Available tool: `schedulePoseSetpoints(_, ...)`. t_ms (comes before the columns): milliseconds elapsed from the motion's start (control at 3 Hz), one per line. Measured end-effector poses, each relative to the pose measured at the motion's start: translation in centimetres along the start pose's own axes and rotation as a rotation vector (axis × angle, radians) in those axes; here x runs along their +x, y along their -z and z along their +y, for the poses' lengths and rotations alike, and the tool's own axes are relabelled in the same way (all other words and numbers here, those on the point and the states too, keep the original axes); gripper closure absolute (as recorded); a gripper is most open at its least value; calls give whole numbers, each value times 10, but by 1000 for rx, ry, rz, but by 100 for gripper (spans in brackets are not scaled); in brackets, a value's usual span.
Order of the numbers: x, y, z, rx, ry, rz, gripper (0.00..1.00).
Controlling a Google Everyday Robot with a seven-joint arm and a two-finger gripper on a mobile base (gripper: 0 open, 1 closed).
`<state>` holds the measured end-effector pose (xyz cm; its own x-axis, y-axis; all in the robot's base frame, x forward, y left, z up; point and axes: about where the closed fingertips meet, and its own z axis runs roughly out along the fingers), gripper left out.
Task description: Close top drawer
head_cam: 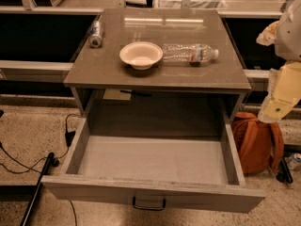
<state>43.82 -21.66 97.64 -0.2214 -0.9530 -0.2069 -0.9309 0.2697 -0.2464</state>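
The top drawer [155, 193] of the grey cabinet is pulled far out toward me. Its grey wood-grain front panel has a small dark bail handle [148, 204] at the centre, and its pale grey inside is empty. My gripper [276, 106] shows as a cream and white part of my arm at the right edge. It hangs beside the cabinet's right side, above and behind the drawer's right front corner, and does not touch the drawer.
The cabinet top [211, 76] holds a white bowl [141, 54], a clear water bottle [190, 53] lying on its side and a can [96, 34] at the left edge. An orange backpack [256, 142] sits on the floor right of the drawer. Black cables [42, 166] lie on the left.
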Motion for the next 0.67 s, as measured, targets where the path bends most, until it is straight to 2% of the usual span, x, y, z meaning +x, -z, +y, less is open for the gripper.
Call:
schedulePoseSetpoints(333, 5, -9, -2, 4, -11, 4, 0)
schedulePoseSetpoints(667, 26, -36, 14, -4, -2, -19, 0)
